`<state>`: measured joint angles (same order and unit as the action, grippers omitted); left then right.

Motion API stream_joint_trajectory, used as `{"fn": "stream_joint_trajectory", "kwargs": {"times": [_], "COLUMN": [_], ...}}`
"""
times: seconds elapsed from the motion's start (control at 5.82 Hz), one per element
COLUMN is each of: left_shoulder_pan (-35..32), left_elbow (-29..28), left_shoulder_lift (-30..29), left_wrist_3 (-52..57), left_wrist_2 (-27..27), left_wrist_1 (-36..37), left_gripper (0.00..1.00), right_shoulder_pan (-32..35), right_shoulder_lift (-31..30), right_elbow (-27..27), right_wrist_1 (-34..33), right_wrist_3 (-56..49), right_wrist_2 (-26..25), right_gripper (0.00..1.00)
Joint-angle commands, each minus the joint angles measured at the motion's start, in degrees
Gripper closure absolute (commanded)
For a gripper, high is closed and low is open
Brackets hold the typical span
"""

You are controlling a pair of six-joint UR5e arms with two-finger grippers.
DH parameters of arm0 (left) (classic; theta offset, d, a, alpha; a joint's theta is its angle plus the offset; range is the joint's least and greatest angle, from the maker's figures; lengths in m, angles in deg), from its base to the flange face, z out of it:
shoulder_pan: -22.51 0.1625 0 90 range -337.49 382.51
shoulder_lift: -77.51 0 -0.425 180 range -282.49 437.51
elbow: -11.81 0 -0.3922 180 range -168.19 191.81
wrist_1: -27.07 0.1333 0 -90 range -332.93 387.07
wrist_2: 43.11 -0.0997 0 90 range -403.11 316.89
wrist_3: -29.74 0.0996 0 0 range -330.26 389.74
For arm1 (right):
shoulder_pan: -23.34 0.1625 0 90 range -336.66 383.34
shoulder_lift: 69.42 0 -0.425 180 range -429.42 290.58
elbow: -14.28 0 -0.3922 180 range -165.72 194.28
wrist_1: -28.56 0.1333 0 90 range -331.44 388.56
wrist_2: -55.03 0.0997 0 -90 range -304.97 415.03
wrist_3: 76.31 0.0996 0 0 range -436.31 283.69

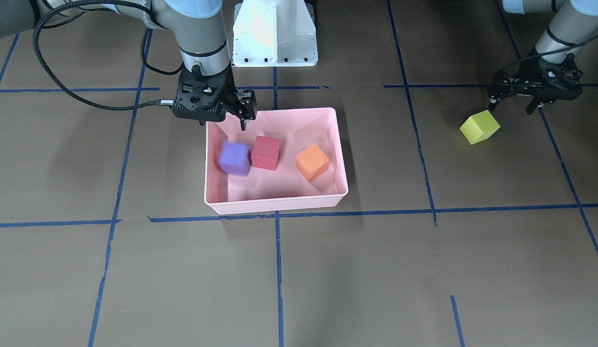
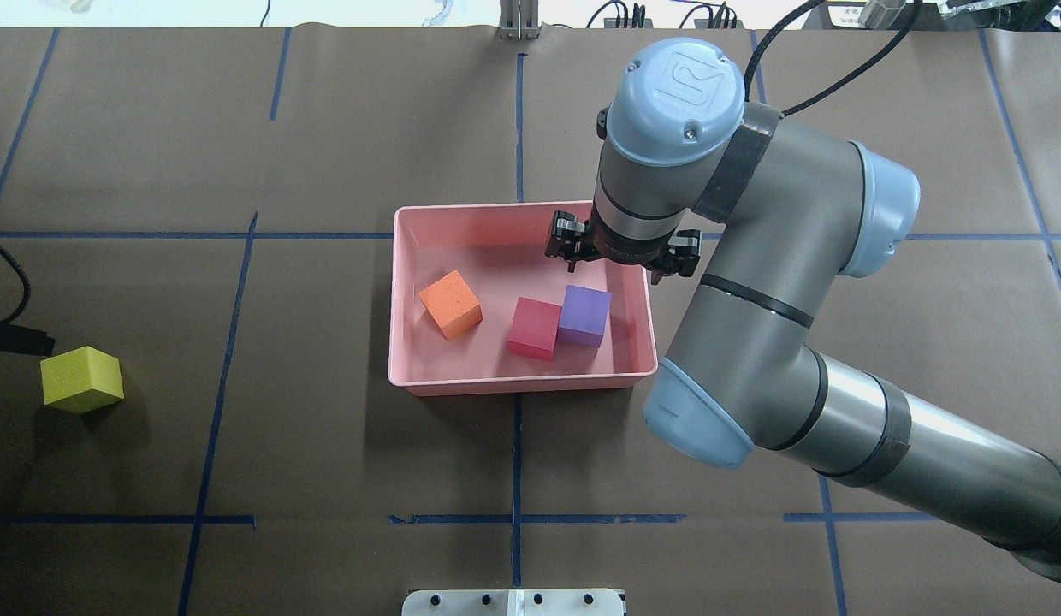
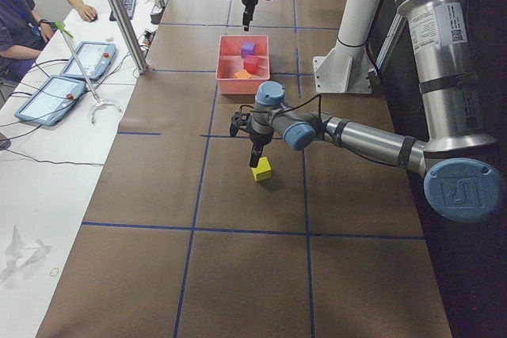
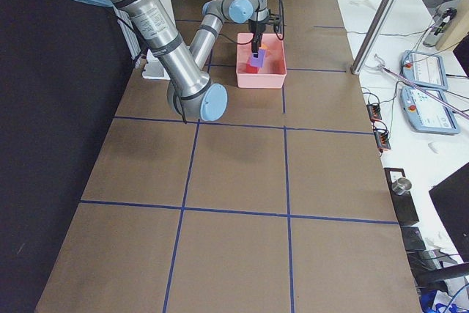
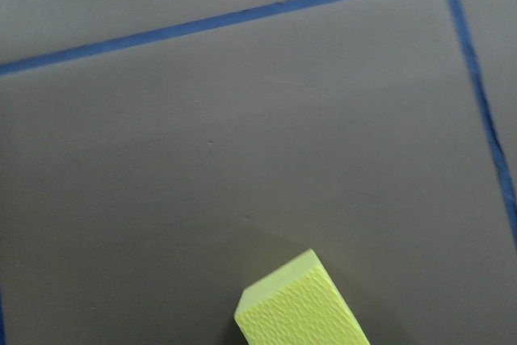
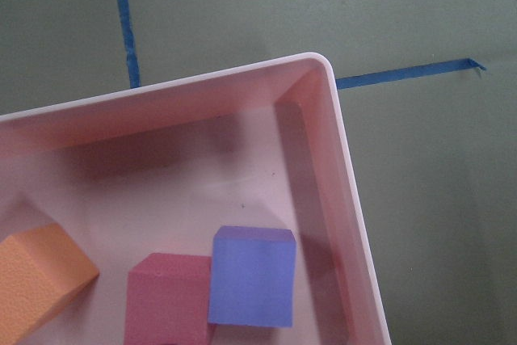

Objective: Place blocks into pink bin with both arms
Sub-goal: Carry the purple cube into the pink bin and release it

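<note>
The pink bin (image 1: 279, 205) sits mid-table and holds the purple block (image 1: 234, 158), the red block (image 1: 265, 152) and the orange block (image 1: 312, 162); purple and red touch. My right gripper (image 1: 247, 118) hovers open and empty over the bin's corner nearest the robot, above the purple block (image 2: 584, 315). The right wrist view shows the bin's rim (image 6: 347, 167) and the purple block (image 6: 250, 276). The yellow-green block (image 1: 480, 126) lies on the table far from the bin. My left gripper (image 1: 512, 106) is open and empty just beside and above it. The block shows at the bottom of the left wrist view (image 5: 299, 309).
The white fixed base (image 1: 275, 33) stands behind the bin. Blue tape lines (image 1: 278, 270) grid the brown table. A side table with tablets (image 3: 55, 93) and seated people runs along the far edge.
</note>
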<state>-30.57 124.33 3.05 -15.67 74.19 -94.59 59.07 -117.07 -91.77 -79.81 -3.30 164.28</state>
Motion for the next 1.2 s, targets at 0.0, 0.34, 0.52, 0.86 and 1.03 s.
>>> {"fn": "stream_joint_trajectory", "kwargs": {"times": [0.0,0.34,0.52,0.86,1.03], "left_shoulder_pan": [0.69,1.92,4.54,6.67,6.85], "left_elbow": [-5.55,-5.47,-5.56,-6.17,-7.31], "left_shoulder_lift": [-0.06,-0.94,-1.73,-2.61,-2.70], "left_wrist_3": [-14.18,-24.50,-28.90,-29.29,-28.95], "left_wrist_2": [-0.24,0.20,0.11,0.20,0.20], "left_wrist_1": [-7.00,-7.01,-7.01,-6.75,-6.83], "left_gripper": [0.00,0.00,0.00,0.00,0.00], "right_shoulder_pan": [0.48,0.83,1.09,1.10,1.18], "right_shoulder_lift": [0.10,-0.43,-0.69,-2.71,-2.80], "right_elbow": [-0.03,-0.47,-0.65,-2.31,-2.32], "right_wrist_1": [-0.09,-0.09,-0.09,-0.09,-0.09], "right_wrist_3": [-1.46,-2.26,-2.26,-3.40,-3.49], "right_wrist_2": [0.25,0.35,0.44,0.35,0.17], "right_gripper": [0.00,0.00,0.00,0.00,0.00]}}
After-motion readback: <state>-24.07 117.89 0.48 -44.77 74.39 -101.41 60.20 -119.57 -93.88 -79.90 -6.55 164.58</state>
